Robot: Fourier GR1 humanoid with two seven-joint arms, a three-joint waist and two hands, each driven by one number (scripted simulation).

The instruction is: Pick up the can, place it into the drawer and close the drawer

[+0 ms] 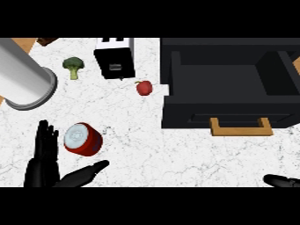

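The squat red metal can with a white top [82,139] lies on the white marbled bench [178,156], just beside the left hand [42,170], whose fingers [46,138] are straight, spread and holding nothing. Closing off-centre could nudge the tilted can away; the open black drawer [184,110] sits well apart. The right hand [287,180] barely shows, its state unclear.

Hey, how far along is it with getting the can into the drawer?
Done: nothing beyond the black drawer with a wooden handle standing open. In hand: the left hand is open beside the red can, not gripping. Left: grasp, place, close.
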